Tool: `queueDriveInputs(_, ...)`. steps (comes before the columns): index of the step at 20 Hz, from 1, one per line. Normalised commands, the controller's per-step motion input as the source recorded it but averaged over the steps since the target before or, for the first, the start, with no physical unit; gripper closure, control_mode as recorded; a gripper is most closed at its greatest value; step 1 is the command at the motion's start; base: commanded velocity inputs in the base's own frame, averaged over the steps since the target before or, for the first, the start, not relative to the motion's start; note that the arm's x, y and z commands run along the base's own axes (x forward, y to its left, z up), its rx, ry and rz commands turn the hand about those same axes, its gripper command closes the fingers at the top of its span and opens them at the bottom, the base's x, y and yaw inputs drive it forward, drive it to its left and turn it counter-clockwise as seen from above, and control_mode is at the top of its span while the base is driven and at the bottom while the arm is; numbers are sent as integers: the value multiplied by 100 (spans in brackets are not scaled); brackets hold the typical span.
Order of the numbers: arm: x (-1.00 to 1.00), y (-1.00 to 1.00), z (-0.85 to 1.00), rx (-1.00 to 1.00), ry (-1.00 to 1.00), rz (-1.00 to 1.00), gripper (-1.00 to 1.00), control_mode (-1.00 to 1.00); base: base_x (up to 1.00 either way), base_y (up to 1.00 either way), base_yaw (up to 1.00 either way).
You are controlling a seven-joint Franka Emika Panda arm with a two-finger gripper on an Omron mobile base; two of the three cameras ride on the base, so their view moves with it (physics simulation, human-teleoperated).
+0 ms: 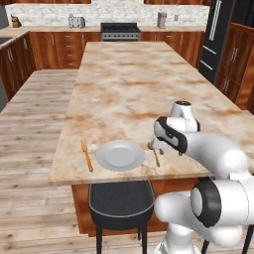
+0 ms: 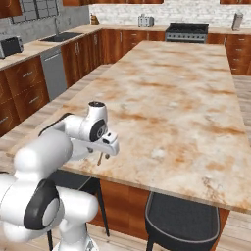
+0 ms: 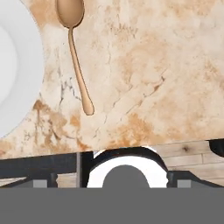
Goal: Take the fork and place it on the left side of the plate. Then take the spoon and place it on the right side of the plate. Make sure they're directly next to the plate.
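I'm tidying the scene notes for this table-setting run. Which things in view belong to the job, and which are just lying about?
Job:
- fork, left of the plate
- plate
- spoon, right of the plate
- claw, open, above the spoon

Lying about:
- toaster on the back counter
- stove
- black stool under the island edge

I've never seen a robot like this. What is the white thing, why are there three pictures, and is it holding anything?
The white thing is a robot arm with a two-finger gripper for picking things up. Two pictures come from cameras behind the arm, one on each side. The third comes from a camera on its hand, looking down at the counter. On the counter are a plate, an orange fork to its left and a brown spoon lying beside it on the right. The gripper is open and holds nothing.
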Motion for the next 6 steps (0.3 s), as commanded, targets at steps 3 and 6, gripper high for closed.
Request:
queueDriveInputs(3, -76, 0, 28, -7, -19, 0, -100, -100, 0, 0, 0)
queueDriveInputs(6, -75, 0, 26, -6, -16, 0, -100, -100, 0, 0, 0)
